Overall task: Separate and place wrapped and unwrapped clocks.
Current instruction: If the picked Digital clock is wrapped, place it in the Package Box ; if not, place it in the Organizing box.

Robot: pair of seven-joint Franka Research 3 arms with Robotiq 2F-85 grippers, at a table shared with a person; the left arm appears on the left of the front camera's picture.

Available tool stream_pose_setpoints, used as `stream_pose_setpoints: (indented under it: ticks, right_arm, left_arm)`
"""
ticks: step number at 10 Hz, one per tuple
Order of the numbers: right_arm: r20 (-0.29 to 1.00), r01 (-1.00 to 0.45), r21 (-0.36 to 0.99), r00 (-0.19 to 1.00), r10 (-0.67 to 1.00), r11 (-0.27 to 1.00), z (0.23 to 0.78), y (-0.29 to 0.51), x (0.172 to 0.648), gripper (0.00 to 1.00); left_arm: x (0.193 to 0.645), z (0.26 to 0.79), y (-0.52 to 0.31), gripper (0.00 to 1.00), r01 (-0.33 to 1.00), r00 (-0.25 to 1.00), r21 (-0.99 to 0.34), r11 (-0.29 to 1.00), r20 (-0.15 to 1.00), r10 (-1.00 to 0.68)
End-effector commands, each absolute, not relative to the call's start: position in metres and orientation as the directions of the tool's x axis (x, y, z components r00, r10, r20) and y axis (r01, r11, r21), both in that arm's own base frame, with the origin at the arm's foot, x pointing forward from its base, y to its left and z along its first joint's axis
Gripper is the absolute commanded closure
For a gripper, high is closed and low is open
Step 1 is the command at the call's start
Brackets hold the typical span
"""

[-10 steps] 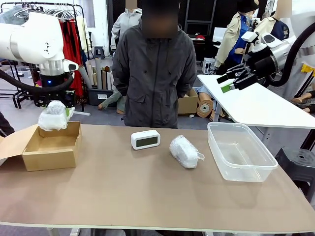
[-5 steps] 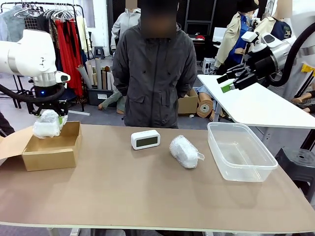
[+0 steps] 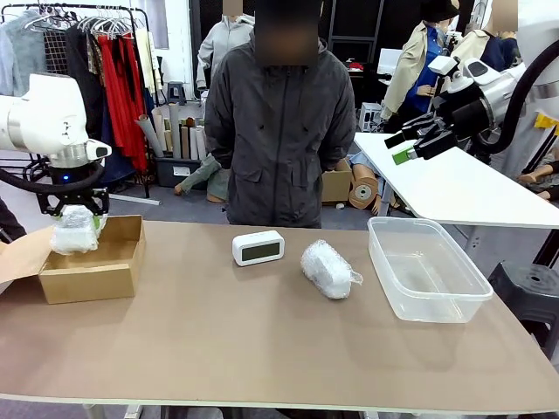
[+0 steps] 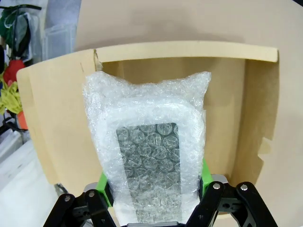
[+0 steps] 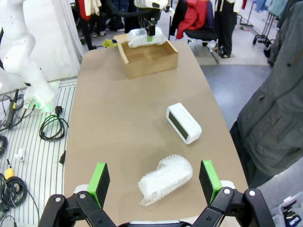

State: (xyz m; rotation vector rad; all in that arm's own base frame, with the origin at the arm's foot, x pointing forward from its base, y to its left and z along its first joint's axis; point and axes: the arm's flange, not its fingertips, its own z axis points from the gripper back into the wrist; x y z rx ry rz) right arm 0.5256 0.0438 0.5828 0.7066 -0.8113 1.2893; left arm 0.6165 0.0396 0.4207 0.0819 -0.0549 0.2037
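Note:
My left gripper [image 3: 77,223] is shut on a bubble-wrapped clock [image 3: 73,232] [image 4: 150,151] and holds it over the open brown cardboard box [image 3: 92,262] [image 4: 227,109] at the table's left end. In the right wrist view the same wrapped clock [image 5: 142,37] hangs over the box [image 5: 147,57]. A second wrapped clock [image 3: 327,268] [image 5: 164,179] lies on the table at centre right. The bare white clock [image 3: 258,247] [image 5: 183,122] with a dark screen stands just left of it. My right gripper [image 3: 409,145] [image 5: 154,178] is open, high above the table's right side.
A clear plastic tub [image 3: 425,266] sits at the right end of the brown table [image 3: 262,340]. A person in a dark grey jacket [image 3: 275,131] stands at the far edge, behind the clocks. A white table [image 3: 463,188] stands behind at the right.
My left gripper has carried the wrapped clock leftward and lower, from above the middle of the box's far side to over its left part. The right arm has not moved.

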Motion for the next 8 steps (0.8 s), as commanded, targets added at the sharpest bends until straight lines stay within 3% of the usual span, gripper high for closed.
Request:
stream_pose_setpoints:
  ticks: [1, 8]
  right_arm:
    - [0.839, -0.989, 0.007, 0.086, 0.537, 0.148, 0.584, 0.043, 0.525, 0.0]
    - [0.839, -0.989, 0.007, 0.086, 0.537, 0.148, 0.584, 0.043, 0.525, 0.0]
  left_arm:
    - [0.619, 0.416, 0.042, 1.0, -0.238, 0.969, 0.099, 0.966, 0.099, 0.228]
    - [0.623, 0.377, 0.035, 1.0, -0.233, 0.972, 0.139, 0.962, 0.071, 0.225]
